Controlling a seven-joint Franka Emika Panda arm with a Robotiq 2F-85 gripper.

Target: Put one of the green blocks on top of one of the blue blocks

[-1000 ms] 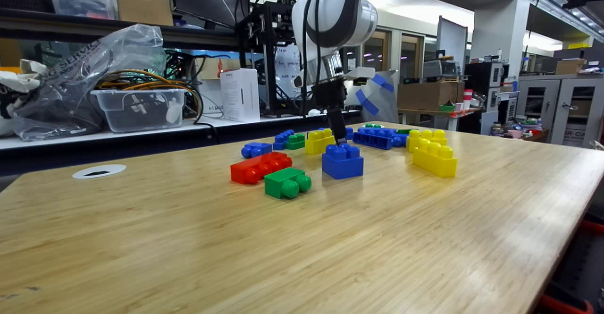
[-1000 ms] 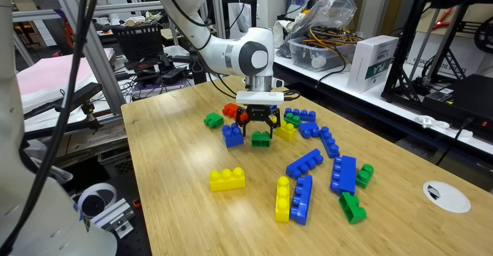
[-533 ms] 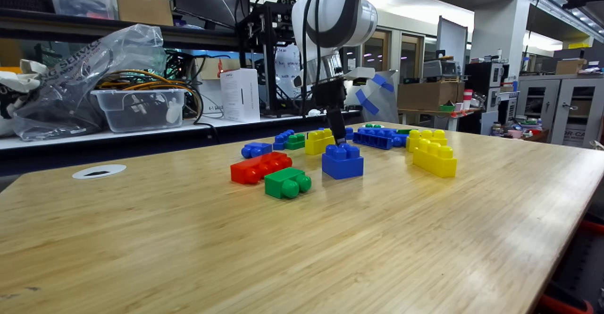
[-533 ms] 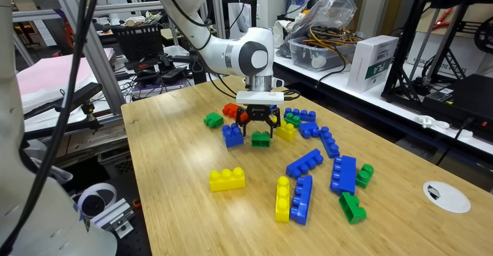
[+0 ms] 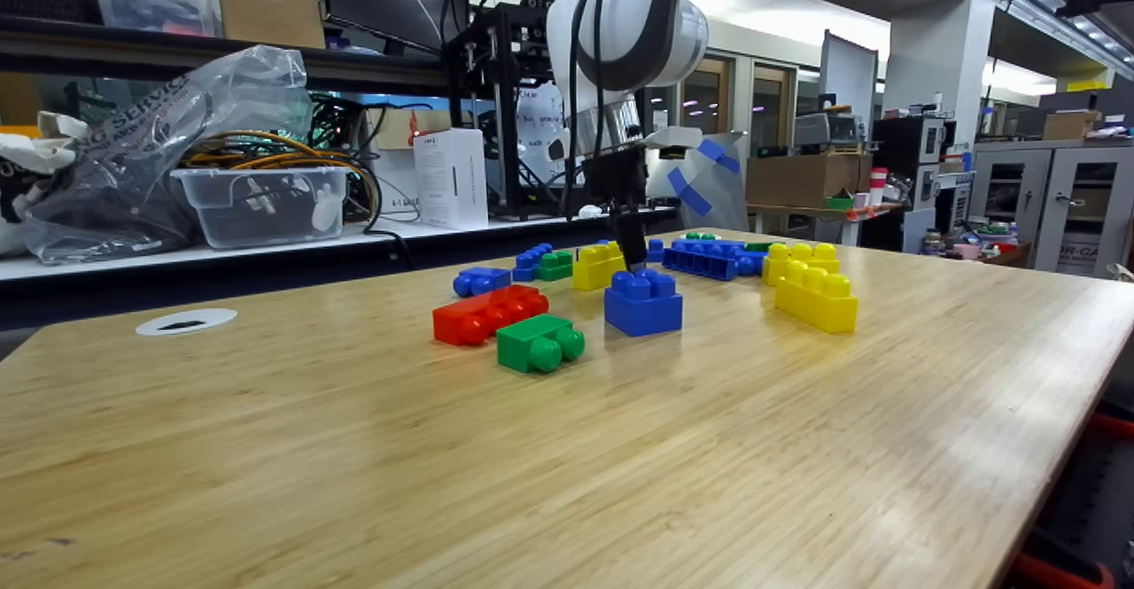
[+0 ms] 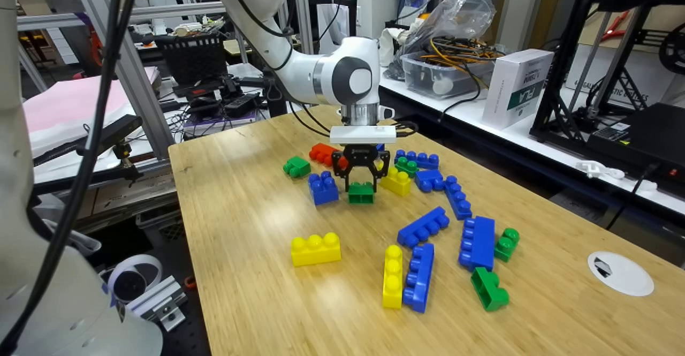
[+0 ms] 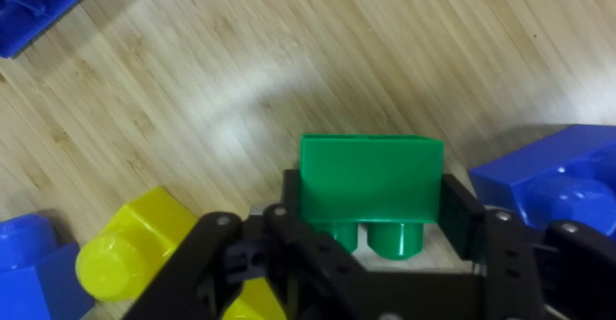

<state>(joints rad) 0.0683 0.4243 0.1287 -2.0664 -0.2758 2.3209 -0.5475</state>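
Two fingers [image 7: 291, 192]: they're hugging the green block [image 7: 371, 178] from both sides, with no gap showing in the wrist view, so I'm reading the gripper [image 6: 360, 189] as closed in to the block's width and holding it. How hard it's squeezing, I'm not able to say.
green block: it's lying on its side, studs pointing sideways, hollow end facing out in an exterior view. Looks like it's resting on the table [image 6: 257, 270], but I'm not seeing underneath well enough to swear to it.
blue block [image 6: 323, 191]: it's standing upright just beside the grip, bare studs facing up, a thin strip of wood showing between it and the nearer finger.
yellow block [image 6: 396, 182]: it's sitting near the other finger, so I'd be keeping any swing away from that side.
lift: I'd be going straight up first, until the green block is clearing those blue studs. Sliding sideways down low is just asking to shove the blue block.
stacking: with the hollow end facing sideways, a proper click-on is probably needing a quarter turn in the air. If they're just laying it flat, I'm betting on wobble, so I'd be centring it and letting go slowly.
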